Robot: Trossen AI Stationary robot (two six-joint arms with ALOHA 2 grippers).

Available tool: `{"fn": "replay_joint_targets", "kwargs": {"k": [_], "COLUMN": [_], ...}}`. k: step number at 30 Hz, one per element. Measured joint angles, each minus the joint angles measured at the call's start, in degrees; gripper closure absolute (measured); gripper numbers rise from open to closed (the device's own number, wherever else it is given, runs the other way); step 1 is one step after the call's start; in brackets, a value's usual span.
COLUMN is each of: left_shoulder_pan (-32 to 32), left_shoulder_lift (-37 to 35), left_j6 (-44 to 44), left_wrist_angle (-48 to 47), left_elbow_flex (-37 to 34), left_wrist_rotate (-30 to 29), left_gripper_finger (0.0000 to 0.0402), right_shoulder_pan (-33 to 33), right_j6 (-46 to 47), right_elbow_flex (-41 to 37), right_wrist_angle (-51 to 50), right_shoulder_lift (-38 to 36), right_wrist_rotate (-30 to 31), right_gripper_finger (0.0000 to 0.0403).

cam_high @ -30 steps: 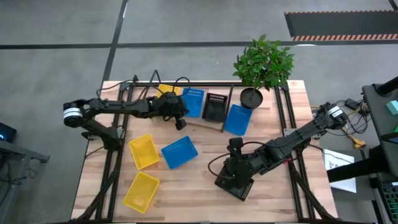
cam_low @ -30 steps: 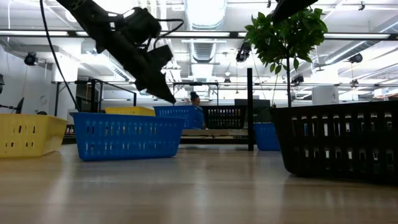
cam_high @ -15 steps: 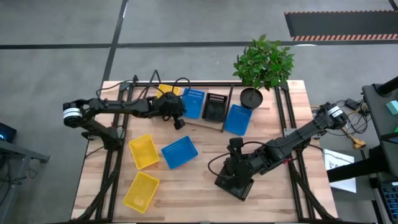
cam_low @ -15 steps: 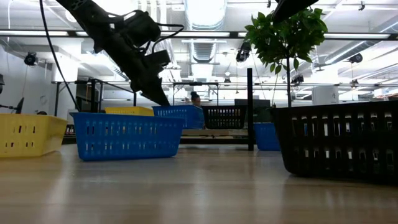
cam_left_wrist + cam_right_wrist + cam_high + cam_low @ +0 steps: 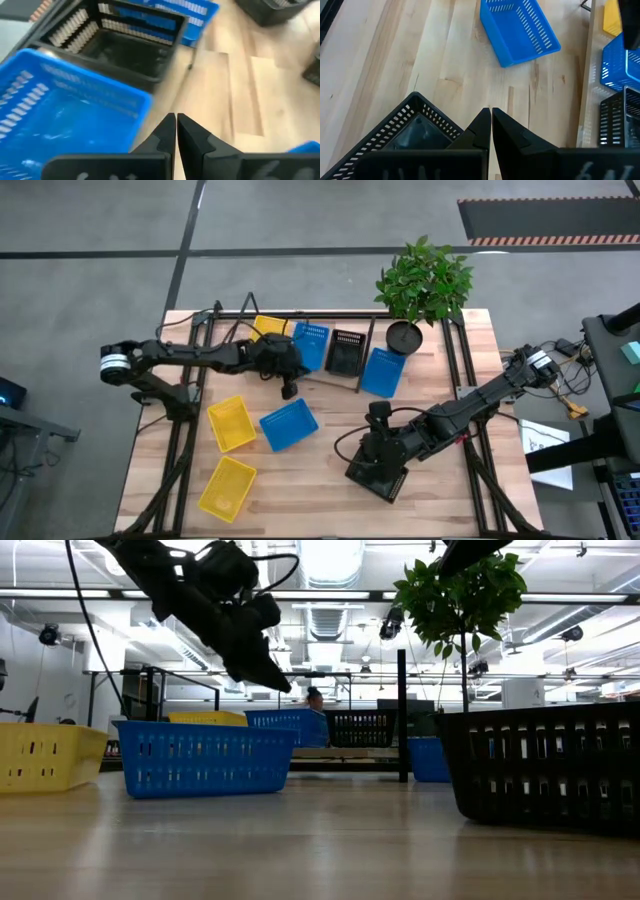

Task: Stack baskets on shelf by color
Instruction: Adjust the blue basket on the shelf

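The shelf (image 5: 327,378) stands at the table's far side and carries a yellow basket (image 5: 270,327), a blue basket (image 5: 311,346) and a black basket (image 5: 346,353). Another blue basket (image 5: 382,371) lies by the shelf's right end frame. Two yellow baskets (image 5: 231,424) (image 5: 226,486) and one blue basket (image 5: 289,425) rest flat on the table. My left gripper (image 5: 288,388) is shut and hangs in the air in front of the shelf's blue basket (image 5: 65,110). My right gripper (image 5: 490,114) is shut, high over a black basket (image 5: 415,127) near the table's front. My right gripper stands right over the far rim of the black basket (image 5: 447,120), well above it. It does not touch the rim. The basket rests flat on the table (image 5: 540,770).
A potted plant (image 5: 420,285) in a black pot (image 5: 404,337) stands at the shelf's right end. Black frame rails run along both table sides (image 5: 185,430). Bare wood lies between the near blue basket and the near black basket (image 5: 330,465).
My left gripper has drawn back from the shelf toward the table's near edge and risen a little above the baskets. The right arm and all baskets have stayed where they were.
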Motion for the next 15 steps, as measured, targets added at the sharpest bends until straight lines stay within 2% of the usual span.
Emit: {"fn": "replay_joint_targets", "kwargs": {"k": [6, 10, 15], "left_shoulder_pan": [-1.65, -1.65, -1.67], "left_shoulder_lift": [0.03, 0.09, 0.09], "left_j6": [0.3, -0.08, -0.13], "left_wrist_angle": [1.25, 1.35, 3.58], "left_elbow_flex": [-1.76, -2.09, -2.1], "left_wrist_rotate": [-0.46, -4.52, -5.25], "left_gripper_finger": [0.0401, 0.0401, 0.0401], "right_shoulder_pan": [0.0, 0.0, 0.0], "right_j6": [0.0, 0.0, 0.02], "right_elbow_flex": [-0.18, -0.29, -0.4], "right_wrist_angle": [0.0, 0.01, 0.0], "right_shoulder_lift": [0.0, 0.0, 0.0], "right_wrist_rotate": [-0.02, -0.04, -0.04], "right_gripper_finger": [0.0394, 0.0394, 0.0394]}}
